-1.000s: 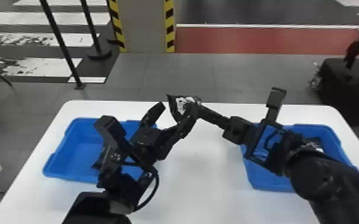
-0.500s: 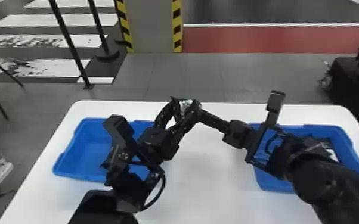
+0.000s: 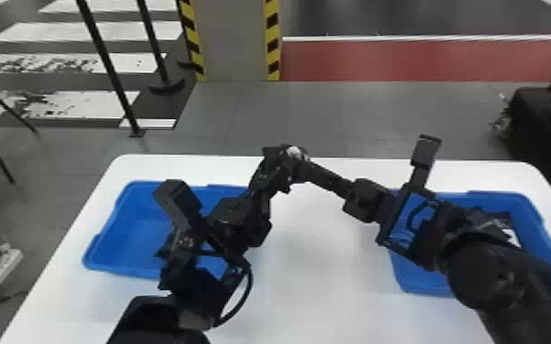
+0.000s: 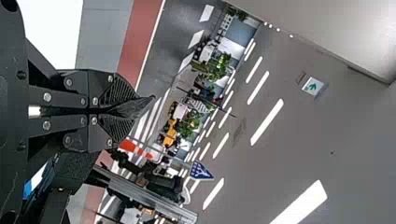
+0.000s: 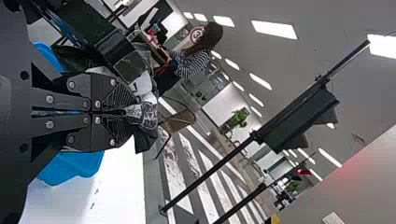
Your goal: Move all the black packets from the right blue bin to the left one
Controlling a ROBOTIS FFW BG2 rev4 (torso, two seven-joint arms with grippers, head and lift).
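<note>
Passing across, judging by the meeting grip: one black packet, pinched by right gripper and seemingly left gripper, twelve o'clock over table. Left bin, nine o'clock, for receiving; right bin, three o'clock, for supply, contents visible.

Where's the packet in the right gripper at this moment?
Head view: the packet is mid-picture, between the left blue bin and the right blue bin, pinched by the right gripper and by the left gripper, whose tips meet there.
</note>
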